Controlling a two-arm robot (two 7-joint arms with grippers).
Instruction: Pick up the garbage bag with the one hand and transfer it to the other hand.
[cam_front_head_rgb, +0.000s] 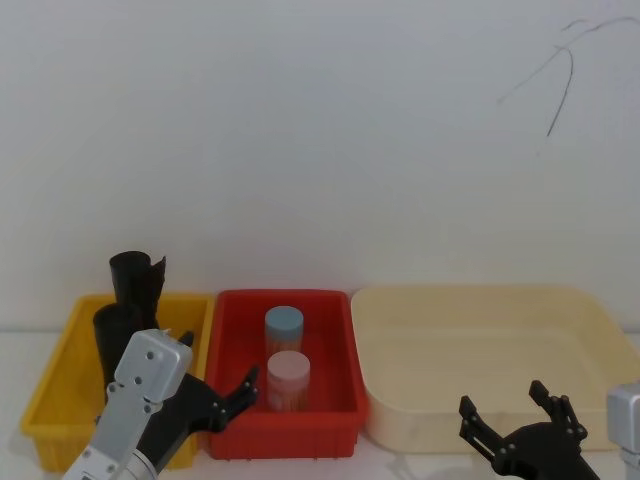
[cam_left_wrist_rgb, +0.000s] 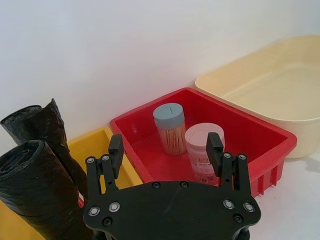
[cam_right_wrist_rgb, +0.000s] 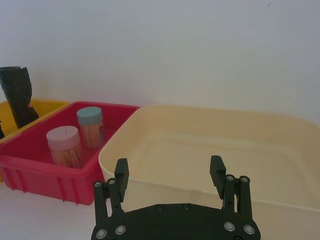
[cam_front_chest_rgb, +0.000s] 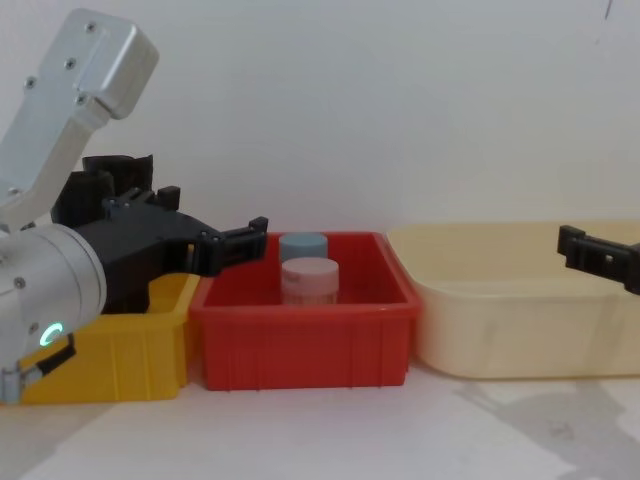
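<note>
Left of the red bin (cam_front_head_rgb: 285, 430), one yellow bin (cam_front_head_rgb: 50, 400) held two black rolls standing up, easy to grab. The garbage bag (cam_left_wrist_rgb: 35, 195) was the front roll with the round top. The ragged roll (cam_left_wrist_rgb: 47, 127) stood behind it. The left gripper (cam_left_wrist_rgb: 165, 147) hung at the red bin's left edge, spread wide and empty, probably ready to grab. Inside the red bin stood two jars, the blue-lid jar (cam_front_head_rgb: 284, 325) and the pink-lid jar (cam_front_head_rgb: 288, 375). Right of the red bin, by one cream tub (cam_front_head_rgb: 450, 350), the right gripper (cam_front_head_rgb: 505, 405) hung wide open and empty, likely to take the bag.
</note>
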